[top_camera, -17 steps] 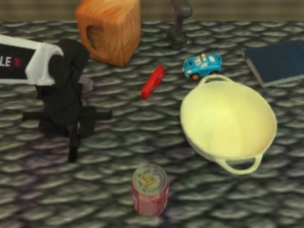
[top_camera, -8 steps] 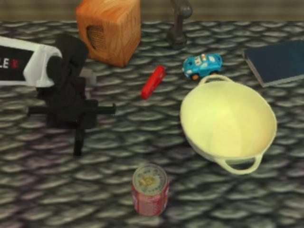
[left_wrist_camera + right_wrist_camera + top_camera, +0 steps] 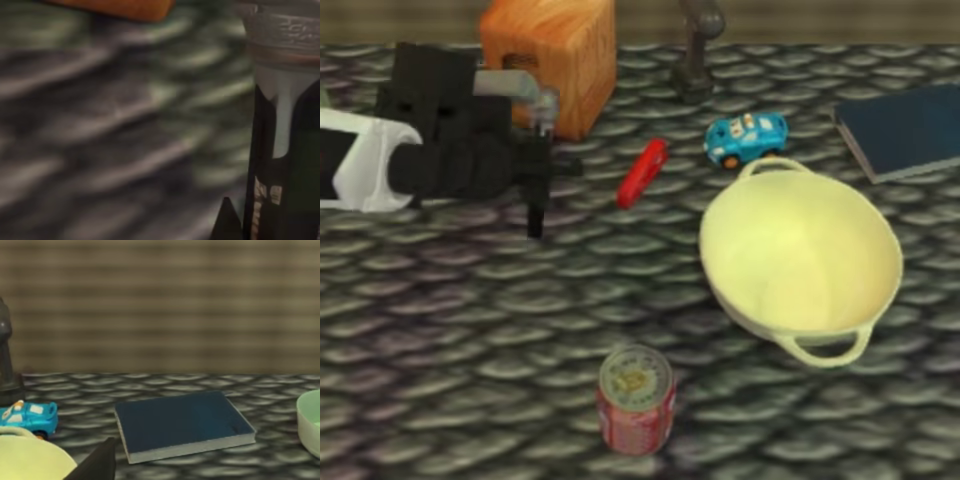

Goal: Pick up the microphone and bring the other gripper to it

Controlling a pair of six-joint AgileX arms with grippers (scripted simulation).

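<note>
The microphone (image 3: 535, 200) has a slim black handle and a grey mesh head (image 3: 542, 105). It hangs above the table at the back left, just in front of the wooden box. My left gripper (image 3: 533, 165) is shut on its handle. In the left wrist view the microphone (image 3: 280, 165) fills one side, head (image 3: 282, 30) away from the camera, with one dark fingertip (image 3: 227, 220) beside it. My right arm is out of the top view. In the right wrist view one fingertip (image 3: 102, 460) shows, with nothing held.
A wooden box (image 3: 550, 60) stands right behind the microphone. A red stick (image 3: 642, 172), a blue toy car (image 3: 747, 137), a dark metal post (image 3: 695, 50), a yellow bowl (image 3: 880, 300), a dark blue book (image 3: 905, 125) and a soda can (image 3: 636, 400) lie around.
My left arm has risen and swung toward the back and right with the microphone, from near the table's left middle to just in front of the wooden box.
</note>
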